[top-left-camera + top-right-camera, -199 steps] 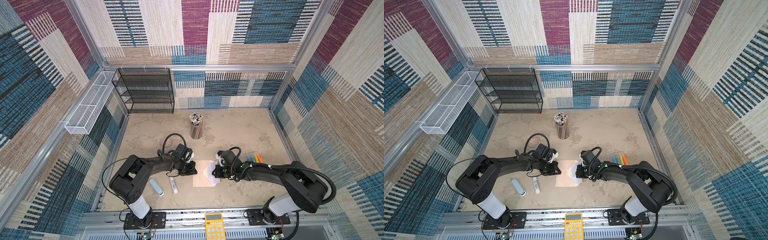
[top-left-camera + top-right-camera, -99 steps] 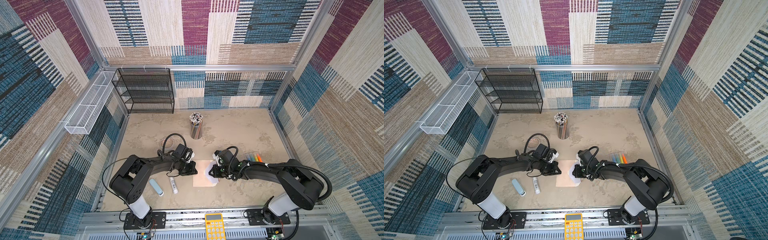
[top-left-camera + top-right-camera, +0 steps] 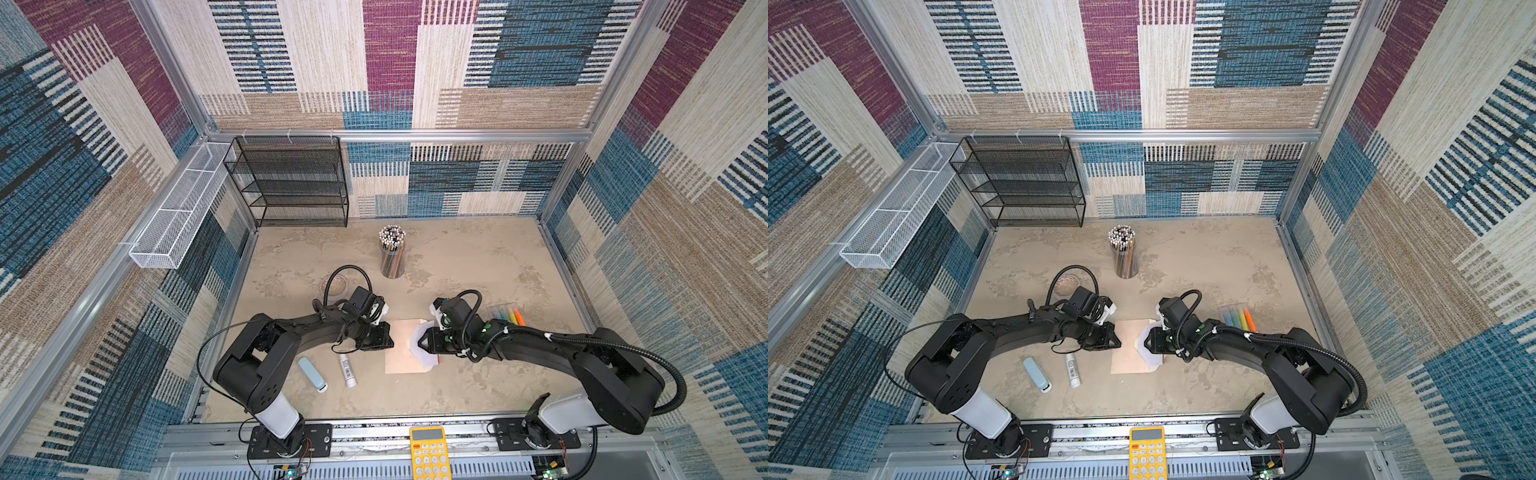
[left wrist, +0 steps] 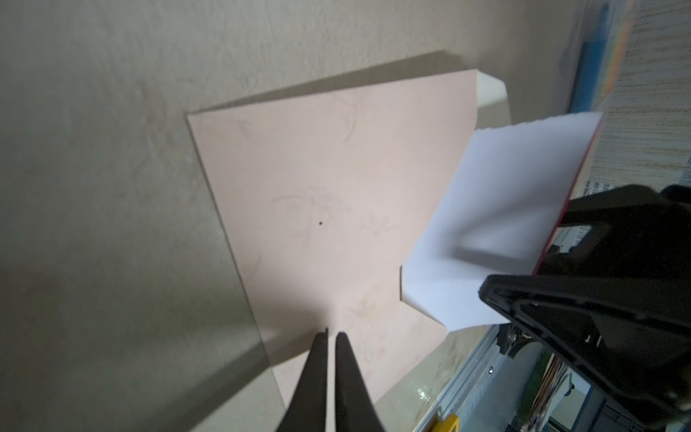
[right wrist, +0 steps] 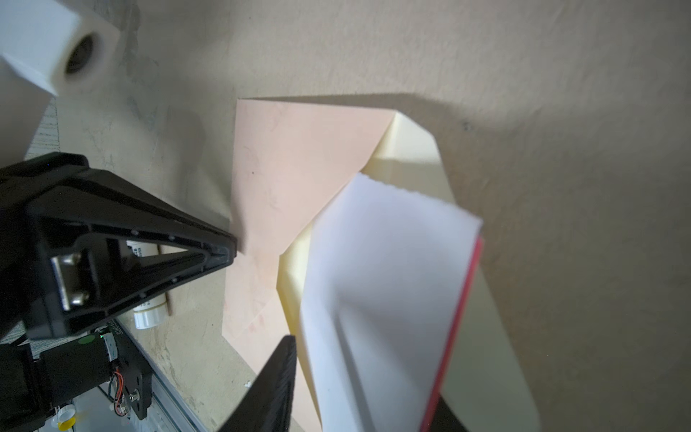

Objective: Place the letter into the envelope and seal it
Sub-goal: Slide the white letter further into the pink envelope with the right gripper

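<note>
The peach envelope (image 3: 401, 349) (image 3: 1127, 349) (image 4: 318, 205) (image 5: 291, 168) lies flat at the table's front middle, its cream flap (image 5: 411, 149) open toward the right arm. My left gripper (image 3: 391, 342) (image 3: 1119, 342) (image 4: 331, 336) is shut, its tips on the envelope's left edge. I cannot tell whether they pinch the paper. The letter (image 3: 428, 360) (image 3: 1152, 358) (image 4: 504, 187) (image 5: 381, 280), white inside with a red outer edge, slants over the flap and the envelope's right edge. It sits loosely between the parted fingers of my open right gripper (image 3: 417, 343) (image 3: 1146, 343) (image 5: 364, 374).
A glue stick (image 3: 347, 370) and a pale blue case (image 3: 312, 374) lie left of the envelope. Highlighters (image 3: 509, 316) lie behind the right arm. A pencil cup (image 3: 392, 253), a tape roll (image 3: 334, 284) and a black mesh rack (image 3: 291, 183) stand farther back. A yellow calculator (image 3: 428, 451) sits on the front rail.
My right gripper has stayed with the letter at the envelope's flap side, and its fingers have parted. The left arm has stayed at the envelope's left edge.
</note>
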Robot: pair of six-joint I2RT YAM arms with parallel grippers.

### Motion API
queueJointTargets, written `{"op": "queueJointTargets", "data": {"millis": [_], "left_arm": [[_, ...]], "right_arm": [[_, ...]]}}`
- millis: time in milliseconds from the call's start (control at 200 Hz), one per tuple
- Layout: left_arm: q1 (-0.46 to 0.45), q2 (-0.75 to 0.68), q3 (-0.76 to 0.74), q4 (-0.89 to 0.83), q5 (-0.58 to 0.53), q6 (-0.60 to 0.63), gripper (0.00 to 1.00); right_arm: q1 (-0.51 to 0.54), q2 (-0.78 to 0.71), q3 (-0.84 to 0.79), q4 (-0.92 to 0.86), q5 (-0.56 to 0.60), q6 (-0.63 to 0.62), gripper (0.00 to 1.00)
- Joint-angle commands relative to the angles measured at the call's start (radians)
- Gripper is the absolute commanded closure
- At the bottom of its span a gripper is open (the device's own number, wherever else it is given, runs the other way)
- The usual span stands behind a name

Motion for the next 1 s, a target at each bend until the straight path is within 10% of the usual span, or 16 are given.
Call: {"op": "queueJointTargets", "data": {"millis": [0,997], "left_arm": [[0.001,-0.010,0.006,-0.015,-0.016,0.024,0.88],[0.017,-0.084,-0.006,-0.091,-0.081,0.052,0.71]], "right_arm": [[0.001,-0.009,0.012,-0.026,0.025,-0.005,0.56],[-0.046,0.026,-0.028,0.003,0.004,0.017,0.98]]}}
